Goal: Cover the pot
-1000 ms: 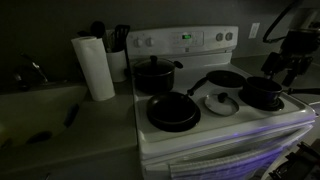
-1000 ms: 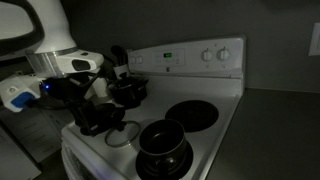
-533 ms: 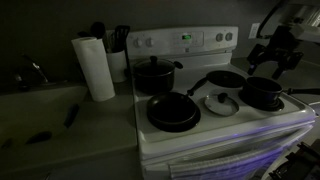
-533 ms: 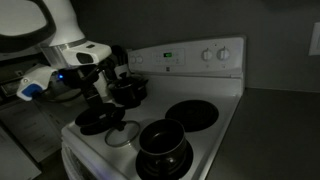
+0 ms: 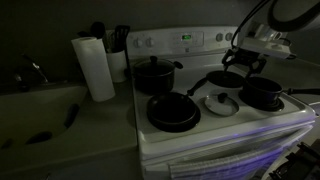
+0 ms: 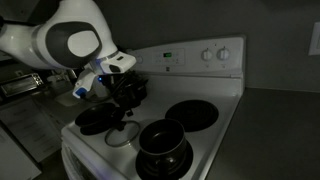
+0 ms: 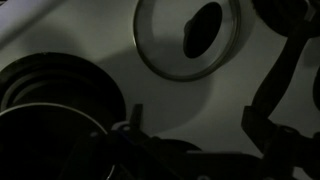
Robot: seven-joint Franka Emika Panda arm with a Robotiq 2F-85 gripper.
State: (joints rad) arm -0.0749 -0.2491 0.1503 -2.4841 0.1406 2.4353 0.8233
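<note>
The pot (image 5: 262, 94) is a small shallow black saucepan at the stove's front right, its handle pointing right, with no lid on it. A round glass lid (image 5: 221, 102) with a dark knob lies flat on the white stovetop just left of it. The lid also shows at the top of the wrist view (image 7: 170, 50). My gripper (image 5: 246, 64) hangs in the air above the middle of the stove, near the lid, and shows in both exterior views (image 6: 110, 86). In the wrist view its fingers (image 7: 195, 125) are spread apart with only stovetop between them.
A tall black two-handled pot with a knobbed lid (image 5: 155, 75) stands back left. A wide frying pan (image 5: 172, 112) is front left and an empty burner (image 5: 226, 79) back right. A paper towel roll (image 5: 96, 67) stands on the counter beside a sink (image 5: 35, 105).
My gripper has moved from over the front of the stove, back and in over its middle. The pot, the lid and the pan have not moved.
</note>
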